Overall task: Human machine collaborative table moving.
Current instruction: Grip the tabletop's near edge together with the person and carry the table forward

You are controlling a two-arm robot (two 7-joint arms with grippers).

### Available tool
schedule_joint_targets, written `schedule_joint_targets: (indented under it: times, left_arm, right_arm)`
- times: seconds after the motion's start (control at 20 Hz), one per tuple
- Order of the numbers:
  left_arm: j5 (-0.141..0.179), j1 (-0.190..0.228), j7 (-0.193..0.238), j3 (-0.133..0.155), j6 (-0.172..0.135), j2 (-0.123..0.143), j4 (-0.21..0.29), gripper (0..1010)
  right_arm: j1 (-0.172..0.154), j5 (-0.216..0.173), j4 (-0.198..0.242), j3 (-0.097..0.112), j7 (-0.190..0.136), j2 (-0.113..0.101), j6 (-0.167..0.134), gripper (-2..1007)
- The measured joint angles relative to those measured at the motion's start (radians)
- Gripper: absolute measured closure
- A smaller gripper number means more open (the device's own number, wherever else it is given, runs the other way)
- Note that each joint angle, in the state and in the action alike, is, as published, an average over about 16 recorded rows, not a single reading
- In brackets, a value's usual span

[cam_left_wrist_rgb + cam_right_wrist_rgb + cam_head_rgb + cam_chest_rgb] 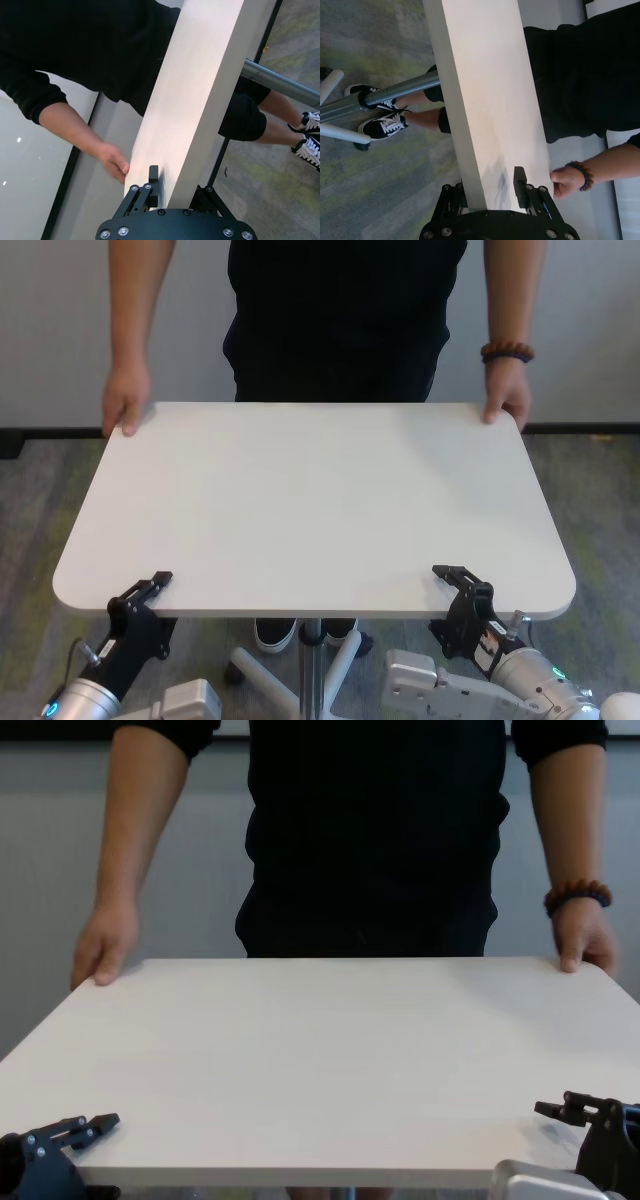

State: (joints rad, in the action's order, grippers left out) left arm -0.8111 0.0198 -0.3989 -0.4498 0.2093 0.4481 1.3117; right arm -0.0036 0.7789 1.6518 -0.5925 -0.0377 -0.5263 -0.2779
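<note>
A: Head view first. Where is the worktop (320, 510)?

B: It fills the middle, between the robot and the person (345, 315), who stands at its far edge in a black shirt. One of the person's hands (125, 405) grips the far corner on the robot's left, the other hand (505, 400), with a bead bracelet (507, 353) on its wrist, grips the far corner on the robot's right.

A: And the robot's side?

B: The left claw (148, 592) sits at the near edge toward the left corner, the right claw (455, 580) at the near edge toward the right corner. Each has an upper finger over the white top.

A: Closed on it?

B: Only the left one. The left wrist view shows the board's thin edge running between that claw's fingers, one finger (153, 175) pressed on the top face. The right wrist view shows the other still open: a finger (519, 181) above the top, the rest below, around the edge.

A: What's underneath?

B: A grey pole (380, 97), and beyond it the person's black sneakers (382, 125) on green-grey carpet (375, 40).
</note>
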Motion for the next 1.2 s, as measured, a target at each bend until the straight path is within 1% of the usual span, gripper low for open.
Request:
schedule_joint_targets:
  times: [0.85, 1.2]
  left_arm:
    - [0.0, 0.0, 0.0, 0.0, 0.0, 0.0, 0.0, 722]
    - [-0.003, 0.002, 0.003, 0.003, 0.0, 0.0, 0.003, 722]
  right_arm:
    - [0.0, 0.0, 0.0, 0.0, 0.0, 0.0, 0.0, 481]
    - [-0.001, 0.006, 0.0, 0.001, -0.002, 0.001, 0.008, 481]
